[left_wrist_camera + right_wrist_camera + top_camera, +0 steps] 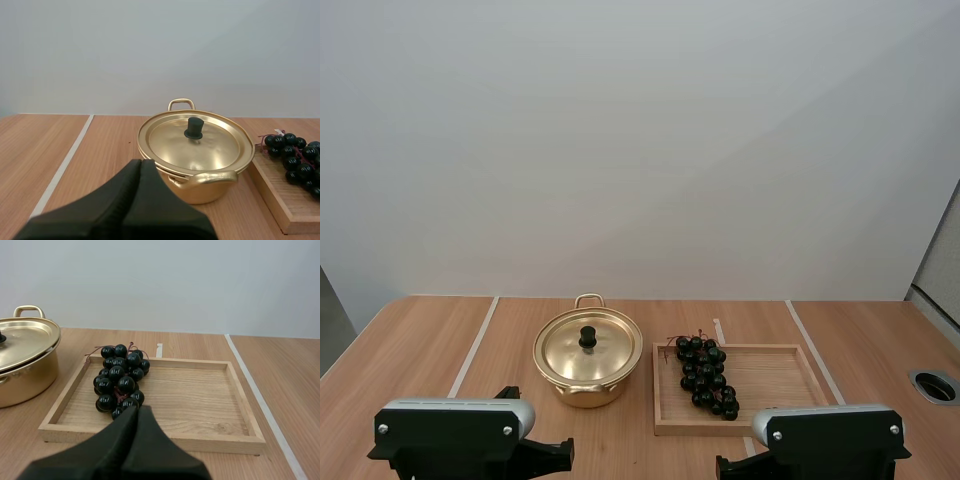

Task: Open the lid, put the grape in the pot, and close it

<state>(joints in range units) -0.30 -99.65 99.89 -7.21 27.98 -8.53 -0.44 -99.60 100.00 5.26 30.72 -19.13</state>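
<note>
A golden pot (587, 362) stands on the table with its lid (587, 347) on, a black knob (588, 337) at the lid's middle. Right of it a bunch of dark grapes (706, 375) lies at the left side of a wooden tray (770, 385). My left gripper (140, 163) is shut, its fingers together as one wedge, a short way in front of the pot (195, 155). My right gripper (138, 410) is shut too, its tip just before the tray's near rim (150, 437) and close to the grapes (120, 380).
White tape lines (475, 345) run across the wooden tabletop. A round cable hole (934, 385) sits at the table's far right. Both arm bases (455, 430) stand at the near edge. Bare table lies left of the pot.
</note>
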